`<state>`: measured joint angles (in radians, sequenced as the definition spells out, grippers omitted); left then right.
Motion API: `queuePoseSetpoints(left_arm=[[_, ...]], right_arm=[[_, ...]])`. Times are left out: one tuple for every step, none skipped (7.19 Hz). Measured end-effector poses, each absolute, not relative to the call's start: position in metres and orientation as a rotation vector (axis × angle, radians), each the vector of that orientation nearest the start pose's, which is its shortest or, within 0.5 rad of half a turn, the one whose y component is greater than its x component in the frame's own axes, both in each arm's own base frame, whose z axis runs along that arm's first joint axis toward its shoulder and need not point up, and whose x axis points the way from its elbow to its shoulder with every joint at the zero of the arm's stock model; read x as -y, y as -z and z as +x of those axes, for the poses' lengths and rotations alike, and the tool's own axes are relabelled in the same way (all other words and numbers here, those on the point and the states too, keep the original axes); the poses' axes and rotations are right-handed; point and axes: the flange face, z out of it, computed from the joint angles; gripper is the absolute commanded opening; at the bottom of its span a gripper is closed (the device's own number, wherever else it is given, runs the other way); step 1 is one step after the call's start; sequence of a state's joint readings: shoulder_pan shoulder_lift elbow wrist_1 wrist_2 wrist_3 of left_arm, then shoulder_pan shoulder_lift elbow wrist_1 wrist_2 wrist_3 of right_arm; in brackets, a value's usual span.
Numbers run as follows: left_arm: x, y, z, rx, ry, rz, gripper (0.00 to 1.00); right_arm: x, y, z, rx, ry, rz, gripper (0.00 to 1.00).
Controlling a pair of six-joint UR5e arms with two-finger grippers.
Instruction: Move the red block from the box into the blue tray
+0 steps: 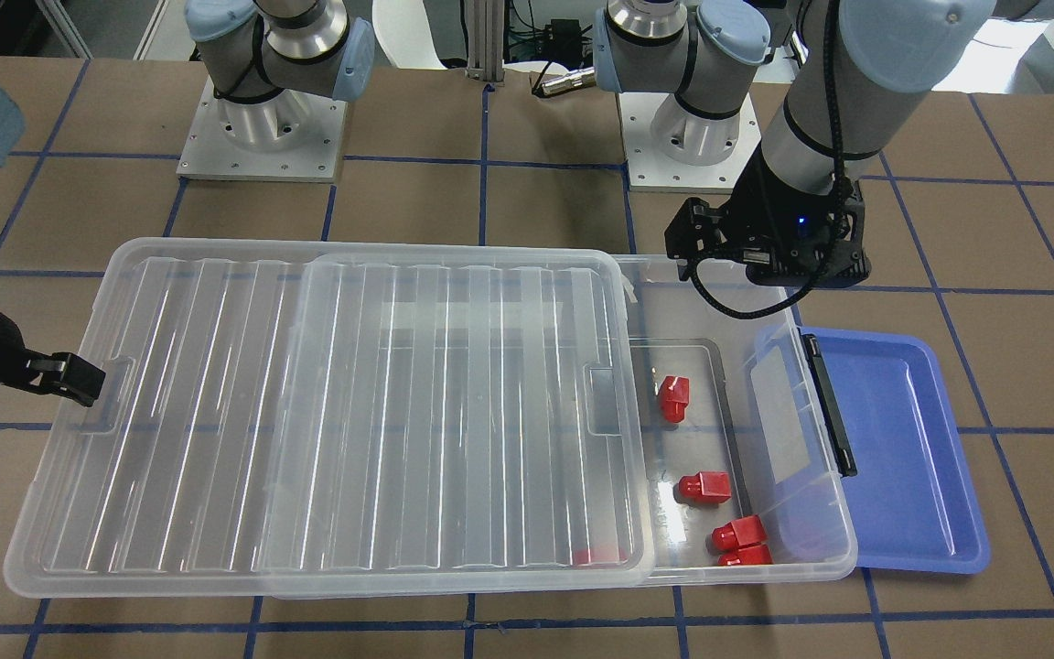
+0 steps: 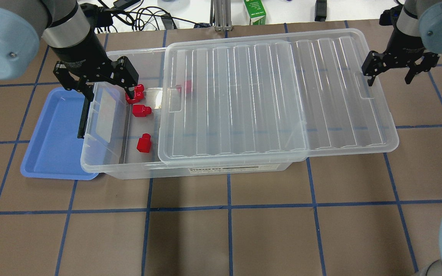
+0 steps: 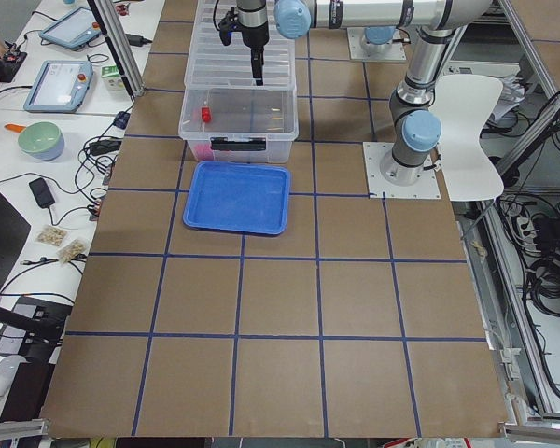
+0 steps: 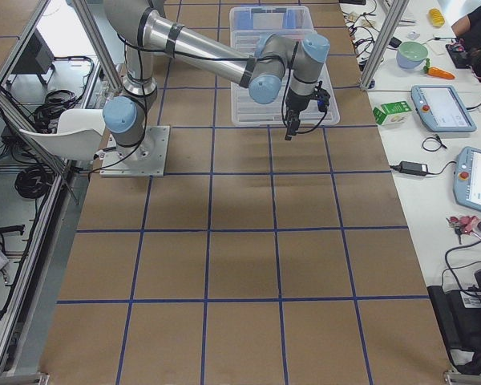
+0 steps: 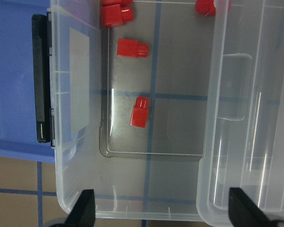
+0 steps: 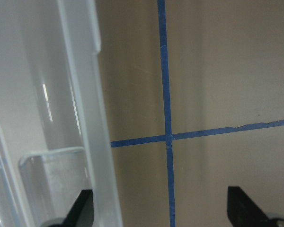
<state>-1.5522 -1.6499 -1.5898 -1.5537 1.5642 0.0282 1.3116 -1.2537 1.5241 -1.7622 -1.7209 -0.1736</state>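
Where lid [image 1: 335, 412] covers box [image 1: 783, 439], red block [image 1: 596, 555] blurred

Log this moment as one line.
left gripper open above clear plastic box; red plastic blocks inside; shallow blue tray empty; right gripper open
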Motion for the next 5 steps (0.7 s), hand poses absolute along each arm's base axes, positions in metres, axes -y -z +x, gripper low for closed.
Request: queuePoseSetpoints(left_arm=[[0.518,-0.421,-0.121,-3.150,-0.095,0.017,1.00],[0.515,-0.397,-0.120,-3.150,-0.085,0.018,1.00],[0.510,-0.375,-0.120,-3.151,-0.079,0.020,1.00],[0.509,-0.358,-0.119,-3.151,-0.053,0.037,1.00],[0.510,-0.343,-0.118,-3.151,-0.052,0.058,1.00]], right_arm=[[0.612,-0.358,-0.039,-3.263,-0.172,0.129,1.00],[0.609,-0.367,-0.036,-3.260,-0.155,0.129,1.00],[0.600,-0.386,-0.031,-3.250,-0.126,0.134,1.00],[0.585,-0.411,-0.023,-3.232,-0.101,0.143,1.00],[0.567,-0.437,-0.016,-3.220,-0.083,0.147,1.00]])
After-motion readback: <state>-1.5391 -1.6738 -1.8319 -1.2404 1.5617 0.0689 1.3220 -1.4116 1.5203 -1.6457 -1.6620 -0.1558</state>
